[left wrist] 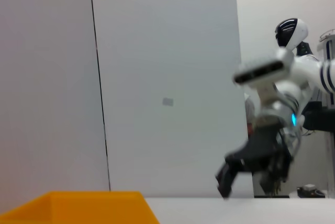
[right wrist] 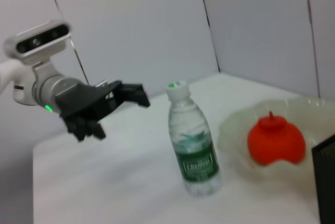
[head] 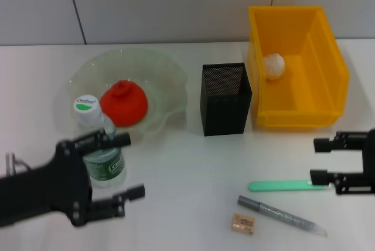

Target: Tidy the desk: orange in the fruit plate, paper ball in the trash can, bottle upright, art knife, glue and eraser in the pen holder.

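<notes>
Bottle [head: 101, 142] upright on the table [head: 187, 169], just in front of the fruit plate [head: 158, 75]. Left gripper [head: 126, 166] open, fingers in front of the bottle, apart from it. Orange [head: 123, 103] in the plate, behind the bottle. Pen holder [head: 225, 98] right of the bottle; yellow bin [head: 316, 57] beyond it, paper ball [head: 273, 66] inside. Green knife [head: 287, 186], grey glue stick [head: 281, 216] and eraser [head: 242, 223] lying flat, well right of the bottle. Right gripper [head: 319, 160] open, near the knife's end, holding nothing.
</notes>
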Controlling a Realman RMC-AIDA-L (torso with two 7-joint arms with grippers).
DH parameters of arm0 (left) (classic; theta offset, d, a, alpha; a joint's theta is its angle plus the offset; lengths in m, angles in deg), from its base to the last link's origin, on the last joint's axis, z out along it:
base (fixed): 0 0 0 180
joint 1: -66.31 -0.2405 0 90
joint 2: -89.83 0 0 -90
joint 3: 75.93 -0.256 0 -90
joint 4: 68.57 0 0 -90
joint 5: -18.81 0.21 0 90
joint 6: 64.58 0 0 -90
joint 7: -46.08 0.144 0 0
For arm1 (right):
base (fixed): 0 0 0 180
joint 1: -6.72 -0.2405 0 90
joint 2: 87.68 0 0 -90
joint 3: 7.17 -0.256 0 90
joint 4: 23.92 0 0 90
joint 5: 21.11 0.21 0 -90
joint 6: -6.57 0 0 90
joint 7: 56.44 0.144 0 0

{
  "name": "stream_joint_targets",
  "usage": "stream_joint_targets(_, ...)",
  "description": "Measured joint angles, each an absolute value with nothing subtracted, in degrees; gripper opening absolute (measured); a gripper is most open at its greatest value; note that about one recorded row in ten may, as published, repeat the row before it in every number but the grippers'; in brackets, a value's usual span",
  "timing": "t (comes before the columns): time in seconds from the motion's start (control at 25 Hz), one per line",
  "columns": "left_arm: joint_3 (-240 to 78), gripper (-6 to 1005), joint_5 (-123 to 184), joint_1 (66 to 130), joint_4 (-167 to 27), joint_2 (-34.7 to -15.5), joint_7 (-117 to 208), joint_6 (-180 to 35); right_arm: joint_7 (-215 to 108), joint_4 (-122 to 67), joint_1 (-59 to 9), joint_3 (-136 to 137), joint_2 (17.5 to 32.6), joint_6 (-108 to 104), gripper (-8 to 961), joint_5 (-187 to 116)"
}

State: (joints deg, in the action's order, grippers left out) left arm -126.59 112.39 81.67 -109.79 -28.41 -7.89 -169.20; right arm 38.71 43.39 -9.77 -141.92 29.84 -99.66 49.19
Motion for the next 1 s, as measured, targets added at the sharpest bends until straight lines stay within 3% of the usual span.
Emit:
stream_joint_targets(0.2, -126.30, 804, 115.85, 82.08, -98.92, -28.17, -0.54, -164.69, 57.11, 62.85, -16.57, -141.04, 29.15, -105.62, 695, 38.29)
stream_joint_targets(0.4, -126.55, 802, 117.54, 82.44, -97.55, -28.37, -0.53, -161.96, 63.14, 66.55, -20.33, -136.86, 28.12, -107.36, 693, 32.53)
stream_joint_targets(0.52, -126.48, 803, 118.11, 83.14, -95.84, -28.34, -0.79, -160.95, 67.48, 67.47, -24.17, -128.93, 26.73, -107.62, 692, 25.11)
stream_joint_targets(0.72, -126.47, 804, 118.11, 83.51, -95.58, -28.35, -0.78, -161.03, 66.71, 65.68, -26.60, -122.85, 26.89, -106.52, 690, 18.78)
stream_joint_targets(1.0, -126.55, 803, 117.98, 83.71, -95.44, -28.51, -0.76, -160.99, 63.13, 61.26, -27.70, -114.25, 28.55, -98.92, 688, 10.40)
